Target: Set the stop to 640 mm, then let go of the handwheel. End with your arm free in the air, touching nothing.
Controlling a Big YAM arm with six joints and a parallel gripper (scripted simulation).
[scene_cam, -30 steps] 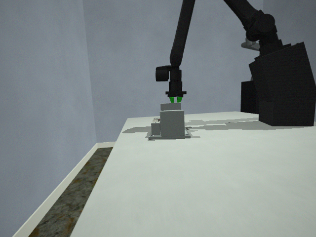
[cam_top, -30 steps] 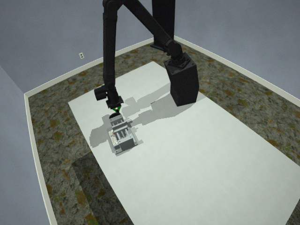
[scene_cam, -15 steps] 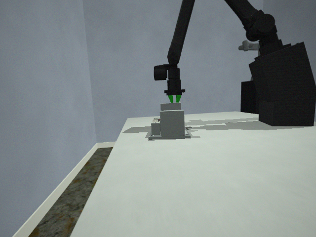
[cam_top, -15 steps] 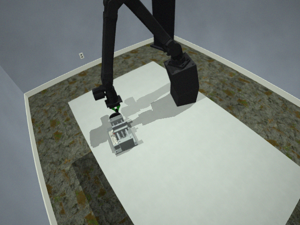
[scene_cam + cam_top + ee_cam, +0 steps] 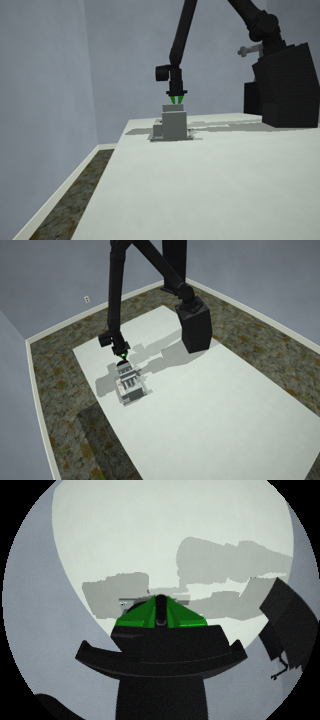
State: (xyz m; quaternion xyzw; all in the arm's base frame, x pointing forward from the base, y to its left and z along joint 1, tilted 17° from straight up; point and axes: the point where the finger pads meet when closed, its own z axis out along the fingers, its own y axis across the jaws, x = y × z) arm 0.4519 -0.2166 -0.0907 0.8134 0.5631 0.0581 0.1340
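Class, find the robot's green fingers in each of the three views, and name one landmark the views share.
Top: green fingers, left of centre, above the grey device.
Exterior: upper middle, just above the device.
Wrist: centre, pointing away.
Shared landmark: the white table.

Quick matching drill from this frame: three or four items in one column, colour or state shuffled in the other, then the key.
Items:
1. claw
2. round dark handwheel
3. grey metal stop fixture
4. black box-shaped arm pedestal

Matches:
A. stands at the table's far edge
B. bolted base plate, near the table's left side
C. green fingers, holding nothing
D. let go at the fixture's end

Pairs: 1-C, 2-D, 3-B, 4-A
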